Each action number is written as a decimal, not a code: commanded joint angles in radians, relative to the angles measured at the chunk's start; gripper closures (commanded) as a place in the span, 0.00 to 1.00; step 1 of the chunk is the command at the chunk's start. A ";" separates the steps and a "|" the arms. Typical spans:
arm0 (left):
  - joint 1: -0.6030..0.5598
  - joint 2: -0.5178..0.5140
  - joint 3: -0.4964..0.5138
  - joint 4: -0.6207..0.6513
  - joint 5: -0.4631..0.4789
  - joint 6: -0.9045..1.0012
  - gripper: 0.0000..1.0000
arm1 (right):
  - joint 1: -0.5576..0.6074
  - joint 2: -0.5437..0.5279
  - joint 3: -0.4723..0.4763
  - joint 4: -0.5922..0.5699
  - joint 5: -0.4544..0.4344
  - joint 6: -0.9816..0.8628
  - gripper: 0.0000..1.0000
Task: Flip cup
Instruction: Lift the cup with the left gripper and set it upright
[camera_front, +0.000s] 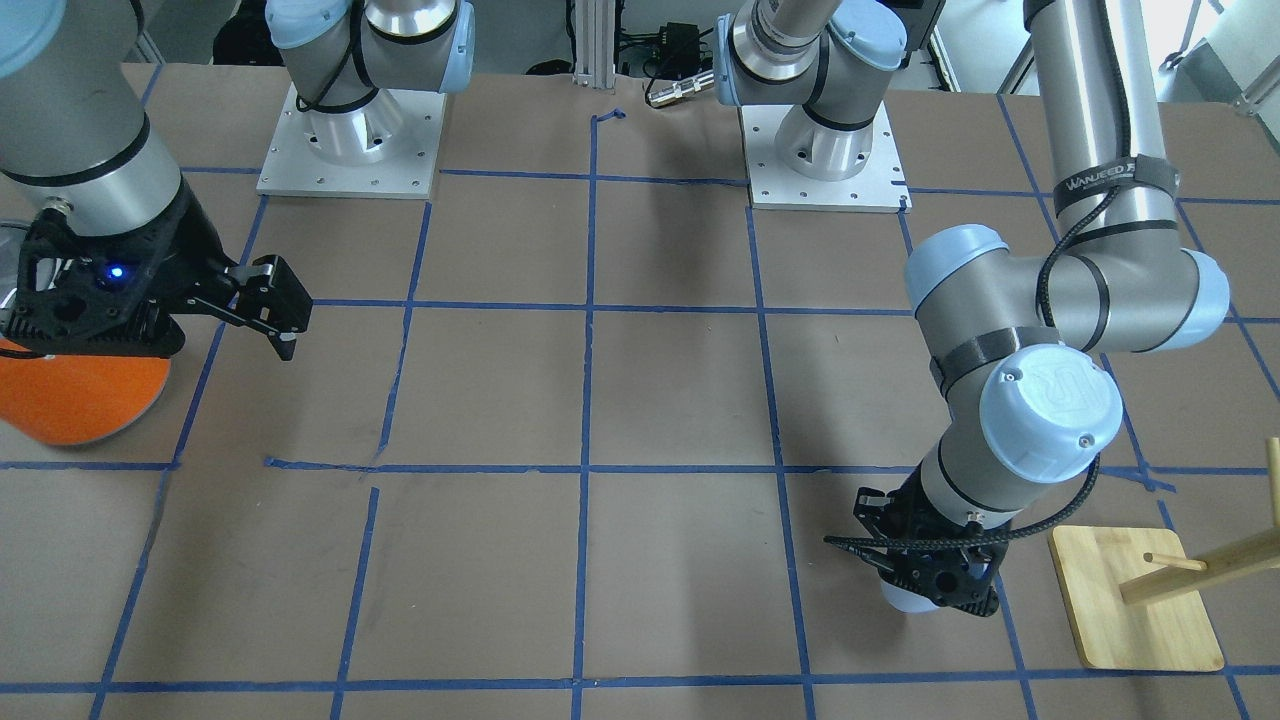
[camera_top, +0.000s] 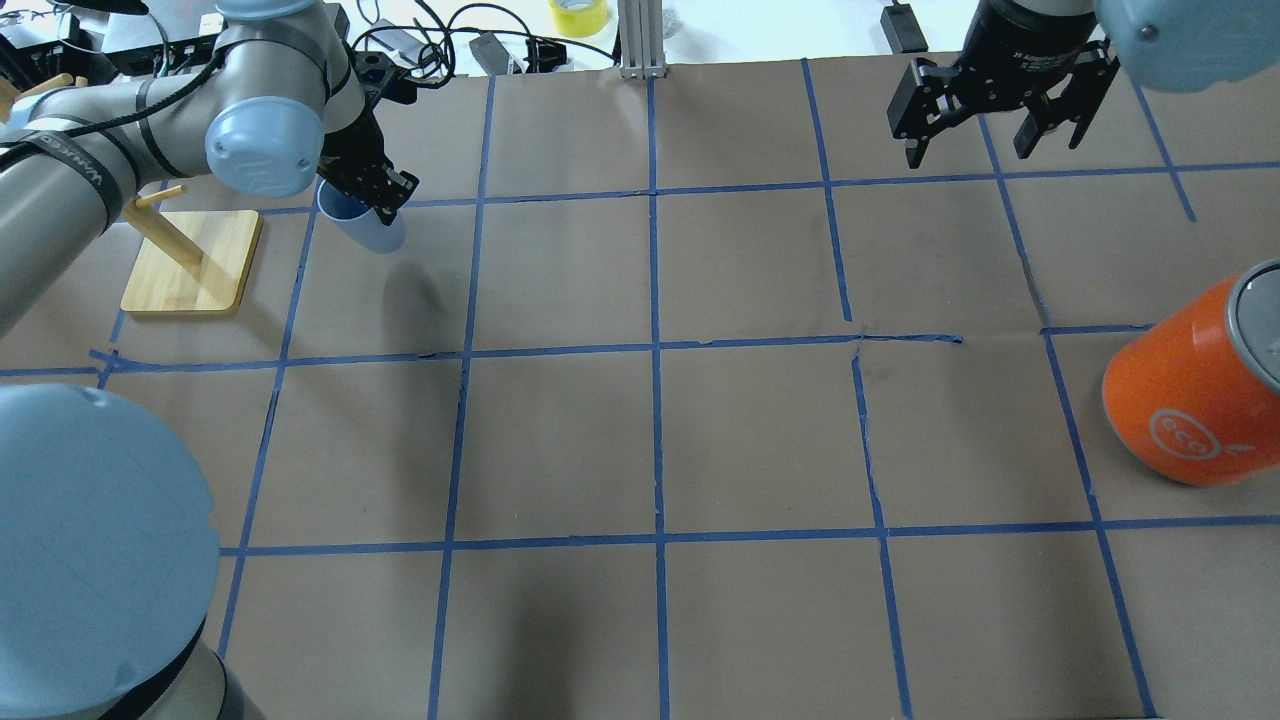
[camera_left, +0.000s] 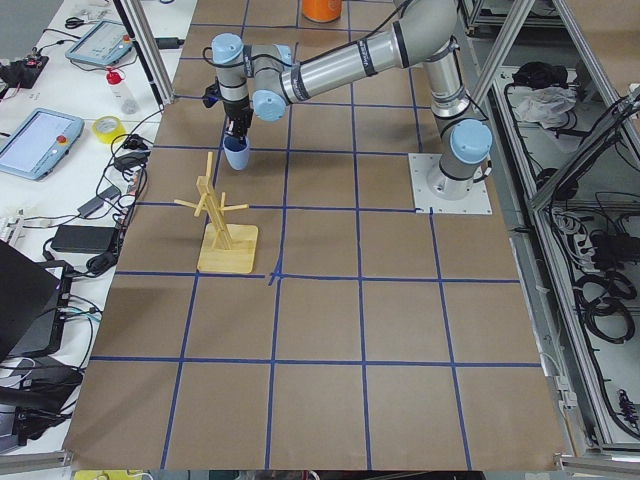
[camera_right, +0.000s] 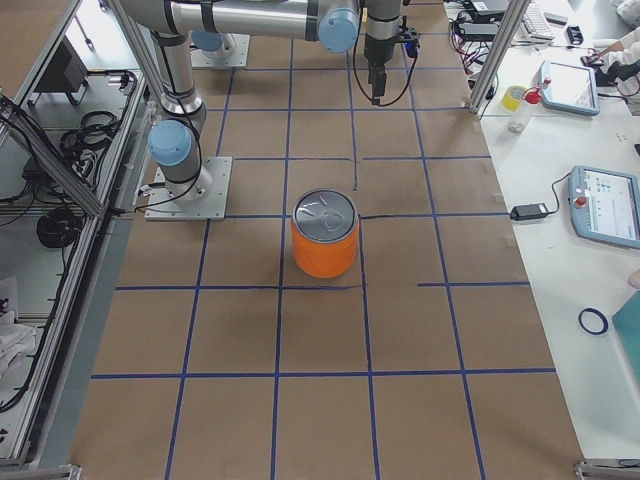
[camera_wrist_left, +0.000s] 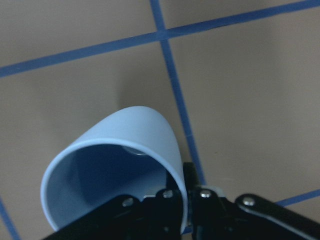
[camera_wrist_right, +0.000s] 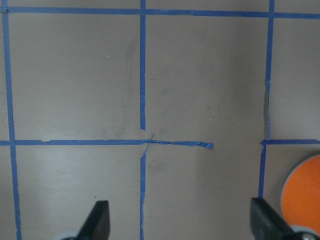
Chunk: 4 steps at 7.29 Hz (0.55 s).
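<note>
The small pale blue cup (camera_top: 368, 228) is at the far left of the table. My left gripper (camera_top: 378, 196) is shut on its rim and holds it tilted, with the blue inside showing. In the left wrist view the cup (camera_wrist_left: 131, 150) fills the lower left, its mouth toward the camera, with one finger inside the wall and one outside. It also shows in the front view (camera_front: 903, 597) under the gripper (camera_front: 935, 583). My right gripper (camera_top: 995, 125) is open and empty at the far right, high above the table.
A large orange can (camera_top: 1195, 395) with a silver top stands at the right edge, below the right arm. A wooden peg rack on a square base (camera_top: 190, 262) stands just left of the cup. Blue tape lines grid the brown table.
</note>
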 joint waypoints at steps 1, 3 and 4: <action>0.002 -0.009 -0.022 0.007 0.008 0.009 0.94 | 0.001 -0.014 0.002 0.006 0.001 0.001 0.00; 0.002 -0.017 -0.025 0.021 0.011 -0.006 0.01 | 0.001 -0.012 0.002 0.006 0.001 0.001 0.00; 0.002 -0.017 -0.021 0.021 0.016 -0.007 0.00 | 0.001 -0.009 0.002 0.006 -0.001 0.001 0.00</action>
